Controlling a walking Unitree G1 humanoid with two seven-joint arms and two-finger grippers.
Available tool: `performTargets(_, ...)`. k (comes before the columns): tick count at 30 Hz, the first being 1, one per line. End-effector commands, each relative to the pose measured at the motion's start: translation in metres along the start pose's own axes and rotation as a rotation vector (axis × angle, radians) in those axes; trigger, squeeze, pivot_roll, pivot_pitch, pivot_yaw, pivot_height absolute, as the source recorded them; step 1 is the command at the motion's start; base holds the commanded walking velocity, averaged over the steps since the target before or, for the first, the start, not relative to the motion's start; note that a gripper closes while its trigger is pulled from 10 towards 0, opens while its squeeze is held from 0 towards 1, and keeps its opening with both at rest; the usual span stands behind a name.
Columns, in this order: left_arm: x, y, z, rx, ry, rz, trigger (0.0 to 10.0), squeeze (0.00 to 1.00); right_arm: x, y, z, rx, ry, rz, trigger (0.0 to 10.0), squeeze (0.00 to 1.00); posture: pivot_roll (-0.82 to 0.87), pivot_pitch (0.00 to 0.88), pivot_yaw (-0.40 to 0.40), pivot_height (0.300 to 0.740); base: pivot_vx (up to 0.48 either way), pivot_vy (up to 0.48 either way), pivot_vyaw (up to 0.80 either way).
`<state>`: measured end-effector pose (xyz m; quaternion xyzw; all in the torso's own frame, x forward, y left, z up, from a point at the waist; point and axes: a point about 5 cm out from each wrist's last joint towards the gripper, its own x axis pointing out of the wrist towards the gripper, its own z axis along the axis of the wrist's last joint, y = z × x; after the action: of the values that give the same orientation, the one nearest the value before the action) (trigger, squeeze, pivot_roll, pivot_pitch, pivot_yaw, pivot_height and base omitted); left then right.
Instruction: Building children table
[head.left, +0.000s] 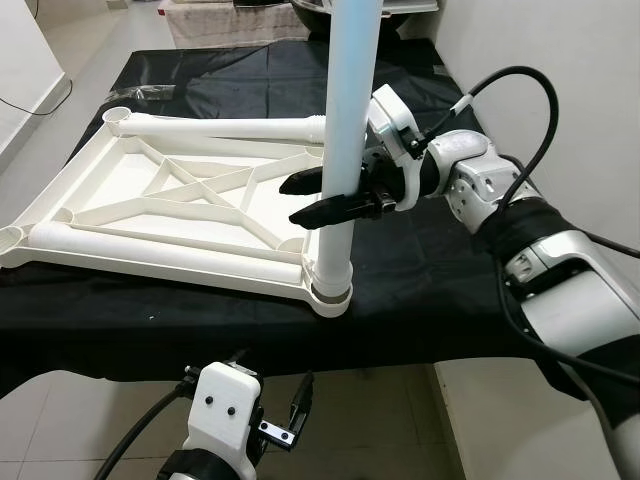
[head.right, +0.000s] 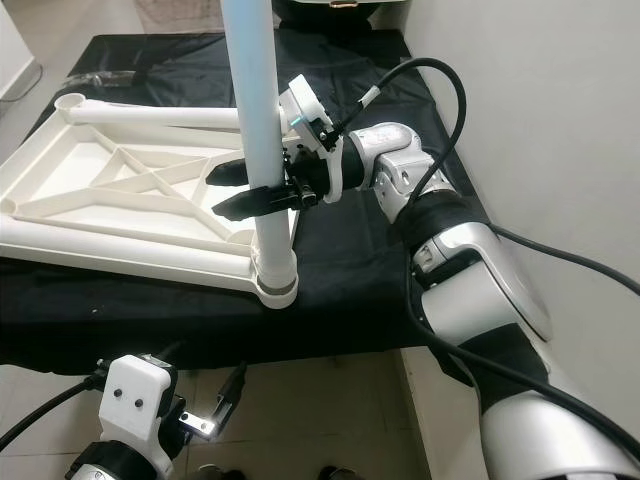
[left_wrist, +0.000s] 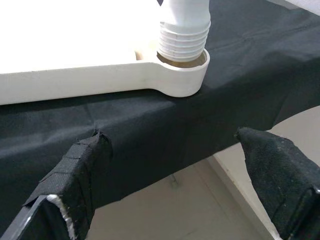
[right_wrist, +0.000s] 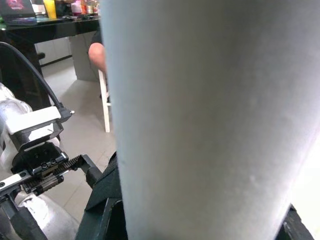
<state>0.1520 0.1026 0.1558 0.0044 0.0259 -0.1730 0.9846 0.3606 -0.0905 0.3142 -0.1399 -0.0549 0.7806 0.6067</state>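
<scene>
A black-draped worktop (head.left: 420, 290) carries the white tabletop frame (head.left: 150, 215) lying upside down. The right tool (head.left: 325, 200) is clamped around the upright white leg (head.left: 345, 130) standing in the frame's near corner socket (head.left: 330, 295). The left tool (left_wrist: 180, 195) hangs spread apart just off the worktop's edge.

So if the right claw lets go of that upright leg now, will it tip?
Possibly. The leg is tall and its threads still show above the corner socket, so it looks only partly screwed in. It seems a stiff, light plastic tube, smooth, so the right claw could slip.
</scene>
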Motion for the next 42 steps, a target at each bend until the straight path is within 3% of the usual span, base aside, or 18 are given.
performTargets(1, -0.001, -0.001, -0.004, 0.007, 0.018, 0.005, 10.0, 0.00, -0.002, 0.005, -0.023, 0.086, 0.087, 0.010, 10.0, 0.00, 0.13, 0.222, -0.028, 0.740, 0.000, 0.000, 0.00)
performTargets(21, -0.001, 0.001, -0.005, 0.013, 0.023, 0.009, 10.0, 0.00, 0.004, 0.011, -0.015, 0.102, -0.007, 0.066, 10.0, 0.00, 0.12, 0.229, -0.029, 0.740, 0.000, 0.000, 0.00)
performTargets(28, -0.001, 0.000, -0.005, 0.011, 0.020, 0.009, 10.0, 0.00, 0.006, 0.011, -0.022, 0.105, 0.035, 0.069, 10.0, 0.00, 0.12, 0.229, -0.029, 0.740, 0.000, 0.000, 0.00)
performTargets(35, 0.000, 0.000, -0.005, 0.010, 0.015, 0.011, 10.0, 0.00, 0.009, 0.004, -0.023, 0.135, -0.075, 0.016, 10.0, 0.00, 0.12, 0.220, -0.029, 0.740, 0.000, 0.000, 0.00)
performTargets(42, 0.000, 0.000, -0.005, 0.015, 0.013, 0.015, 10.0, 0.00, 0.008, 0.008, -0.032, 0.175, -0.082, 0.021, 10.0, 0.00, 0.12, 0.209, -0.033, 0.740, 0.000, 0.000, 0.00)
